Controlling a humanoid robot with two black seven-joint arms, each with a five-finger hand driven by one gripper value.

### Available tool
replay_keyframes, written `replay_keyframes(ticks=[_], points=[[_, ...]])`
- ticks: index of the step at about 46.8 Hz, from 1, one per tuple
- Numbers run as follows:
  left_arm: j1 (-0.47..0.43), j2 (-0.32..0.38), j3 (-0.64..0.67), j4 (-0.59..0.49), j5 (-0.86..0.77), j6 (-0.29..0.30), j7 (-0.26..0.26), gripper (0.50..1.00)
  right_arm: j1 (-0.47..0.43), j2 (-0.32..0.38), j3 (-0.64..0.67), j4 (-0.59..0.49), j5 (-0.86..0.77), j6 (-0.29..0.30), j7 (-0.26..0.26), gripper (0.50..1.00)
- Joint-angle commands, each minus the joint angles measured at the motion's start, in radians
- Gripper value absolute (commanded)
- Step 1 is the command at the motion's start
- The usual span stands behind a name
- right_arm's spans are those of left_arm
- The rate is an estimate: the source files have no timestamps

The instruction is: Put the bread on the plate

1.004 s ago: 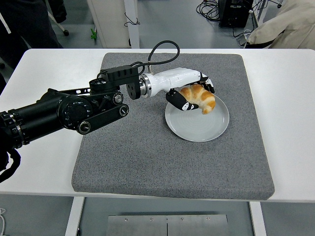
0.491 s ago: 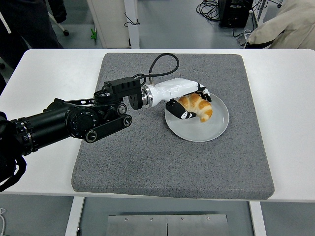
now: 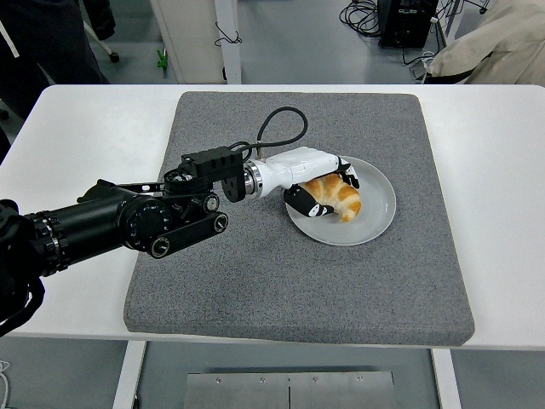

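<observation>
While the left hand (image 3: 319, 175) fingers grasp it, the golden, curved bread (image 3: 335, 196) seemingly touches the grey plate (image 3: 375, 217).

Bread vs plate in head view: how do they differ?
The bread is golden brown, curved and lumpy; the plate is pale grey, round and flat. The bread is smaller and lies over the plate's left part. The left hand is closed around the bread, not the plate. Only the plate sits on the grey mat.
</observation>
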Motion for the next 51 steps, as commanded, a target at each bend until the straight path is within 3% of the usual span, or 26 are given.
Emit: replay_keyframes(ticks=[1, 43, 51], points=[[0.002, 0.001, 0.000, 0.000, 0.000, 0.002, -0.001, 0.645, 0.000, 0.000, 0.000, 0.000, 0.000, 0.001, 0.000, 1.000], [0.036, -0.019, 0.000, 0.015, 0.001, 0.030, -0.001, 0.646, 0.000, 0.000, 0.000, 0.000, 0.000, 0.001, 0.000, 1.000], [0.037, -0.024, 0.000, 0.017, 0.001, 0.030, -0.004, 0.710, 0.000, 0.000, 0.000, 0.000, 0.000, 0.001, 0.000, 1.000]])
